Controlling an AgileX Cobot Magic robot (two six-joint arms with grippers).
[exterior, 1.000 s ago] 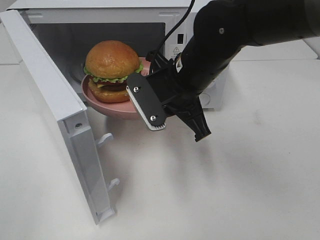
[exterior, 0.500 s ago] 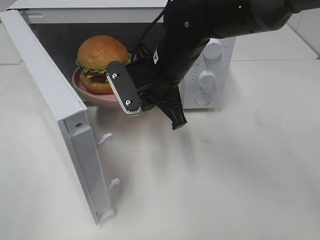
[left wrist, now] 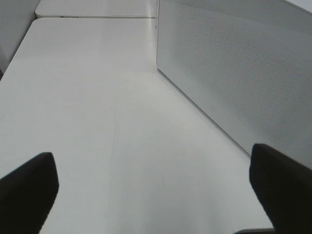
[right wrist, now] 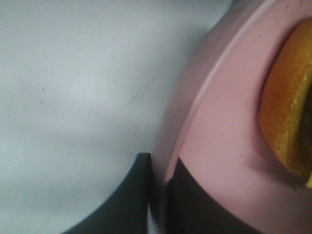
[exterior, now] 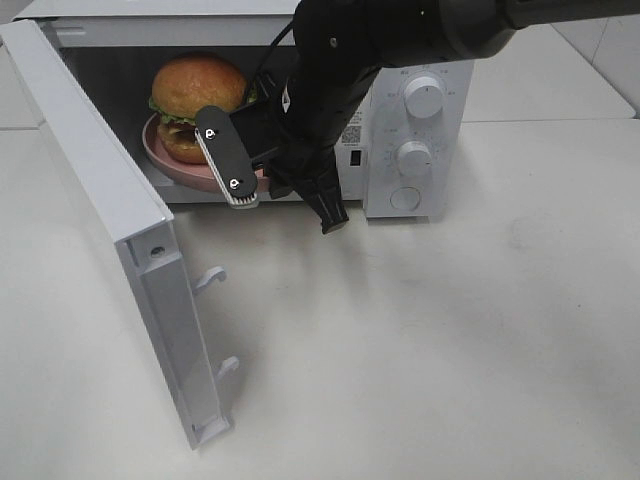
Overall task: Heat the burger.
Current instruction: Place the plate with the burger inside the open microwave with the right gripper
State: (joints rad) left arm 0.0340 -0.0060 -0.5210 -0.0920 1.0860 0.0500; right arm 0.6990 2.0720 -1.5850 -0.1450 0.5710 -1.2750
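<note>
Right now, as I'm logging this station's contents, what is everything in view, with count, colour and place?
boxy white microwave oven: one, white, at the table's rear, its door swung open
round dials: two, white, on the oven's control panel
glossy golden-brown burger: one, brown bun with green lettuce, on the plate inside the oven cavity
shallow round pink plate: one, pink, in the cavity, under the burger
flat white table: one, white, beneath everything
left gripper: one, black, open, over the table beside a white dotted panel
right gripper: one, black, shut on the plate's rim
</note>
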